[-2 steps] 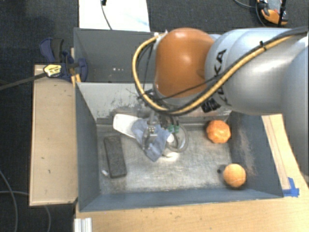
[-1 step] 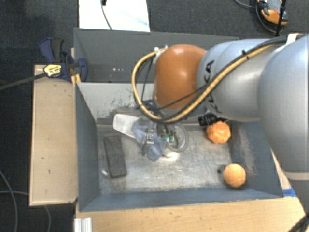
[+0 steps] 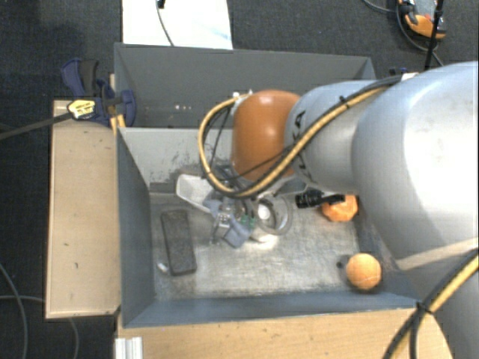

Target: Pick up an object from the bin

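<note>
My gripper [image 3: 229, 227] is down in the middle of the bin, under the arm's orange cover, close to the floor. A white plastic piece [image 3: 193, 188] lies just to its upper left, partly under the wrist cables. A clear ring-shaped roll [image 3: 275, 217] sits right beside the gripper on its right, with something white under it. A flat dark grey rectangular block [image 3: 177, 242] lies on the floor to the gripper's left, apart from it. Nothing can be seen held in the gripper.
A black marker [image 3: 315, 198] and an orange lump [image 3: 340, 209] lie at the bin's right, partly under the arm. An orange ball [image 3: 364, 271] rests near the front right corner. The arm covers the bin's right side.
</note>
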